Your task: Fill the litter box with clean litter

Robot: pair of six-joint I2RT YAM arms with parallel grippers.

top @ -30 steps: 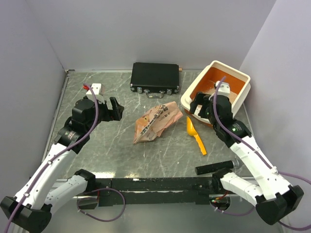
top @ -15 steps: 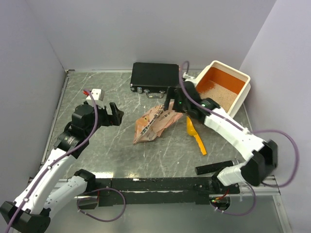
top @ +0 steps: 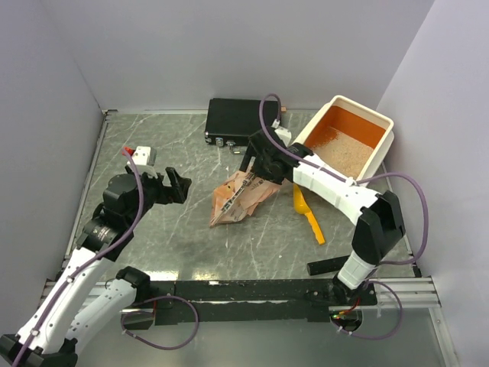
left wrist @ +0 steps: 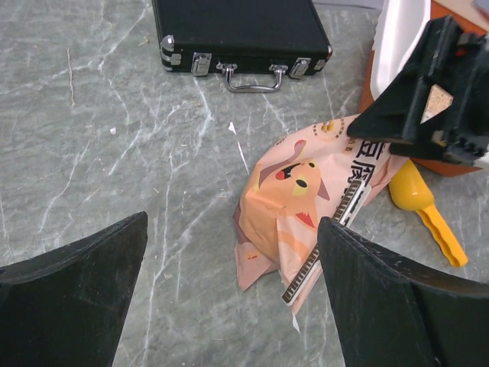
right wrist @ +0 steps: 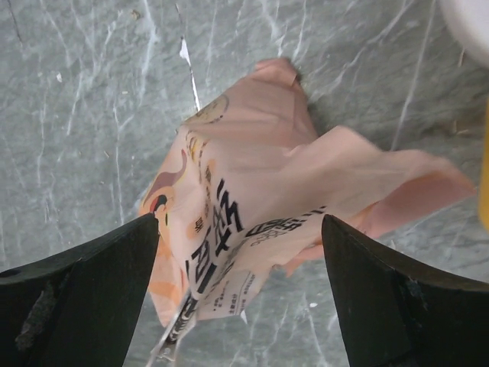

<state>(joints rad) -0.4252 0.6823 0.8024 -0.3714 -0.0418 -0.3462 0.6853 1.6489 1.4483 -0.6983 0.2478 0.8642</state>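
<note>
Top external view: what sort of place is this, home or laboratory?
Probably a laboratory test cell: plain lavender walls enclose a grey marbled tabletop, two white robot arms are bolted at its near edge, and a cream-and-orange plastic litter box lies as a prop.

One litter box (top: 365,108) is counted, and only one. One patch of clean litter (top: 344,153) is tallied inside it. Next, the paper bag (top: 243,195): a single one is seen from above, and that count of one is confirmed in both wrist views. One yellow-orange scoop (top: 307,210) is logged. One black case (top: 233,121) is noted, and on it two latches (left wrist: 201,63) and one handle (left wrist: 250,80) are picked out. One small white camera mount on each arm's wrist is added to the tally, and one black bar (top: 332,265). Two grippers are counted, the left gripper (top: 177,186) and the right gripper (top: 256,162), with two fingers (left wrist: 69,290) shown on each, four in all.
</note>
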